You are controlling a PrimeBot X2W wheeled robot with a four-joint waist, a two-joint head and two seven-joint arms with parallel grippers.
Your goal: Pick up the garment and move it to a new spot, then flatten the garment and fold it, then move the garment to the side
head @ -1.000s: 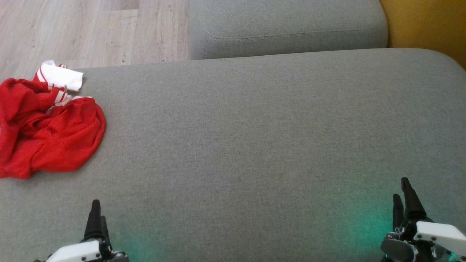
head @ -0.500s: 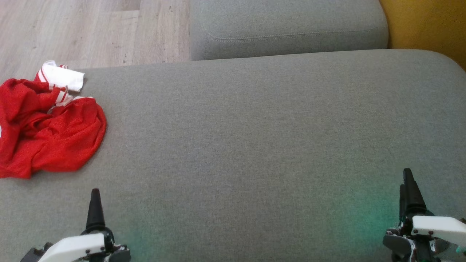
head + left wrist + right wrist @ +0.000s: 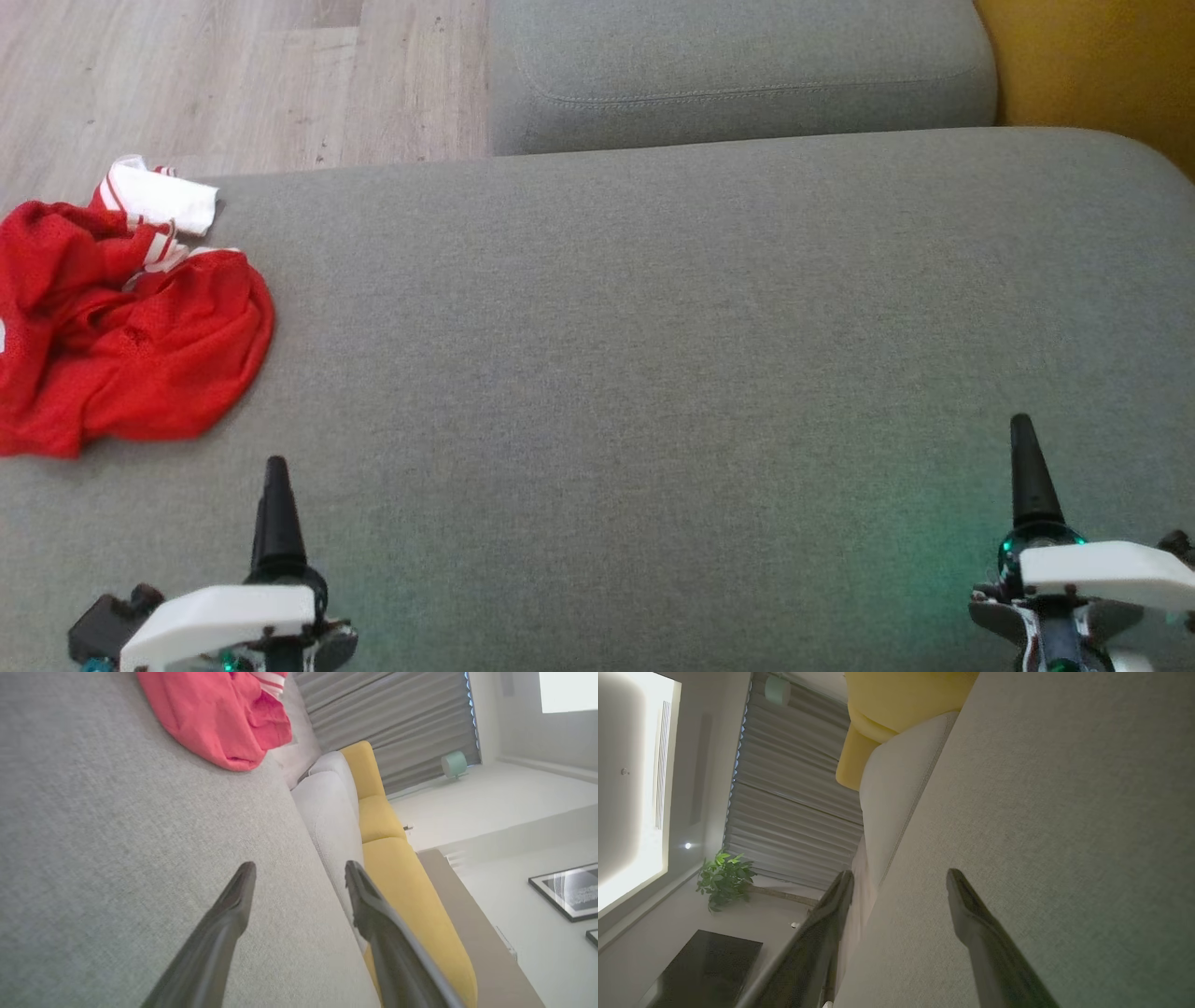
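Both grippers are spread wide and hold nothing. The left gripper (image 3: 274, 485) sits at the near left of the grey seat (image 3: 653, 355) and the right gripper (image 3: 1024, 448) at the near right, both with fingers pointing ahead. Each is turned on edge, so from the head one finger hides the other; the wrist views show the gaps. The red garment (image 3: 131, 345) lies crumpled at the seat's far left edge, well apart from both. The right wrist view takes in a plant (image 3: 721, 877).
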